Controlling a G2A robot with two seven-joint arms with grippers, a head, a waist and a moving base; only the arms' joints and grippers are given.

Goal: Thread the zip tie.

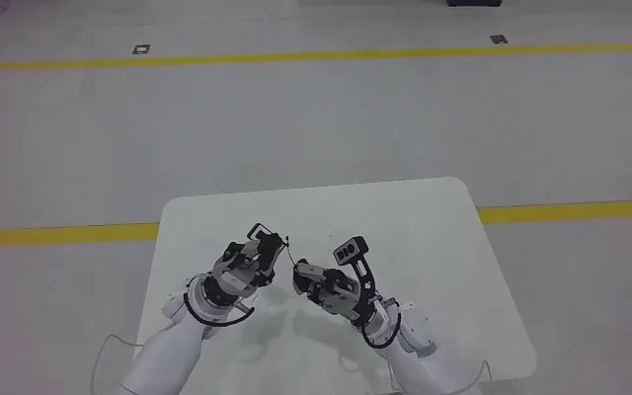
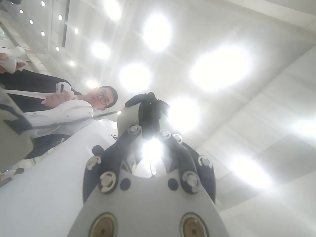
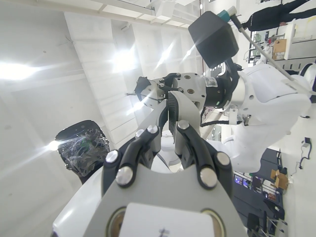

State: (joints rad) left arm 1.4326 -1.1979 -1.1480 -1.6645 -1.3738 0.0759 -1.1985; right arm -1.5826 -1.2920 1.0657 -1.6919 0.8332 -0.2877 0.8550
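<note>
**Zip tie held off the surface**

A thin black plastic zip tie (image 3: 138,96) hangs in the air above the white surface (image 1: 434,227). It is pinched in the closed fingers of the left end effector (image 3: 146,92). From there the strip runs nearly straight, and its far part meets the pressed-together tips of the right end effector (image 3: 170,101).

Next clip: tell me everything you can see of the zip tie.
The zip tie is a thin, dark, plastic-looking strip held in the air above the white table, not touching it. The left tool is shut on it, and a short end sticks out beyond the fingers. The rest runs nearly straight toward the tip of the right tool, which is shut; whether that tool pinches it is unclear. Its head and tail cannot be told apart.
</note>
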